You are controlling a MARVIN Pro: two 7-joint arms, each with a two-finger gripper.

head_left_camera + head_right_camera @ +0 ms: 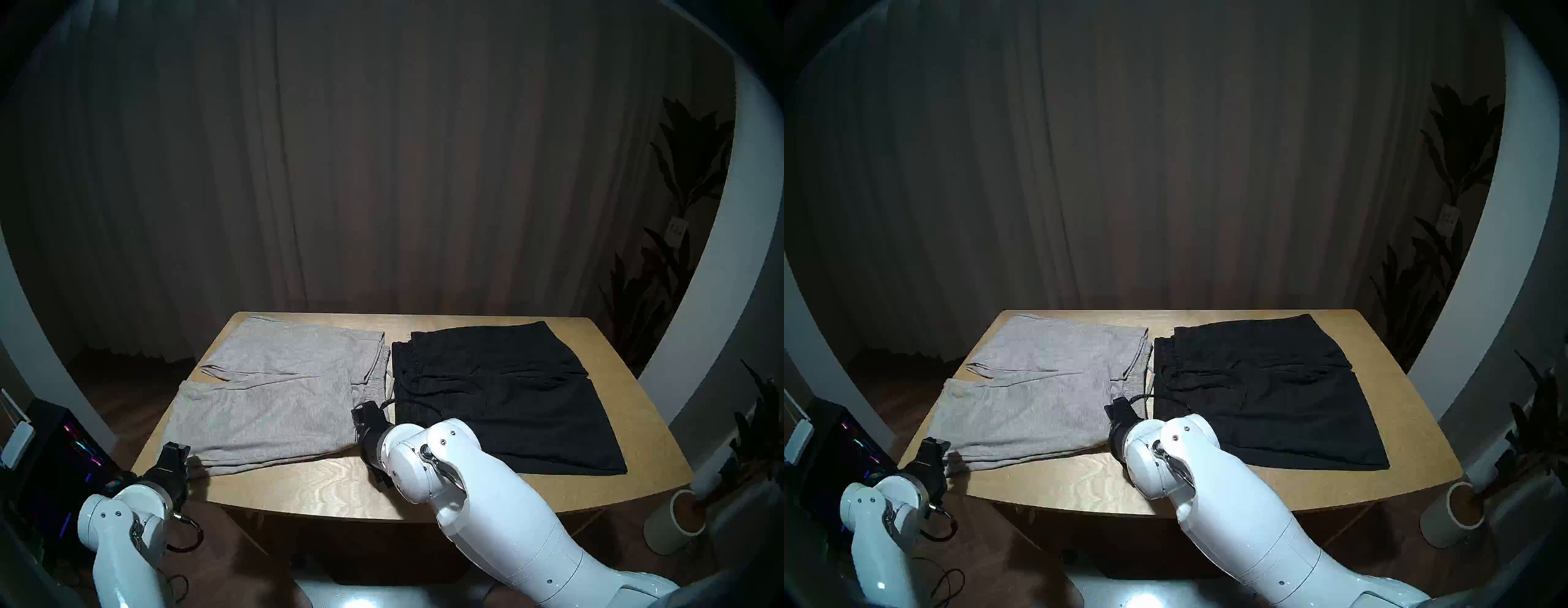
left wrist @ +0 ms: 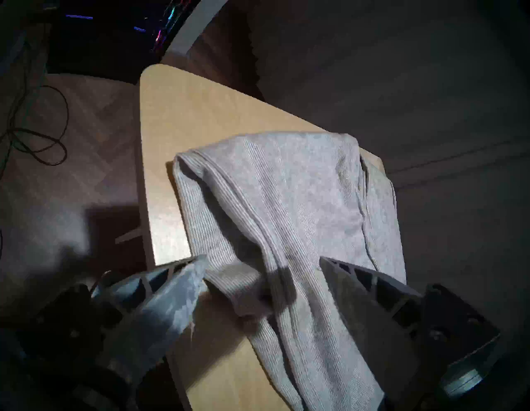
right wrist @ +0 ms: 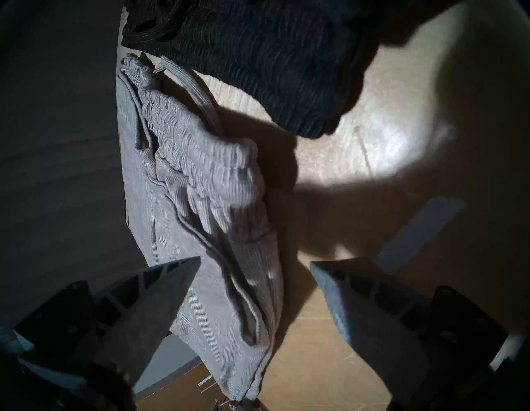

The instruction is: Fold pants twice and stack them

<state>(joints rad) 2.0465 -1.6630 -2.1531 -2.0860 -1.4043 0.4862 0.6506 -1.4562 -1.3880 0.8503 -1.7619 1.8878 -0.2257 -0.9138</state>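
The light heather grey knit pants (image 1: 271,395) lie flat on the left half of my pale wooden counter (image 1: 339,479), just beside the black knit pants (image 1: 500,390) on the right. My worry is slippage: thin layered knit could leave me pinching only the top layer, dragging the fold crooked (or snagging the pale cord). My left tool (image 2: 261,287) stands open at the near-left hem corner, cloth between its fingers but not clamped. My right tool (image 3: 255,287) is likewise spread wide, straddling the gathered waistband's near edge, gripping nothing.
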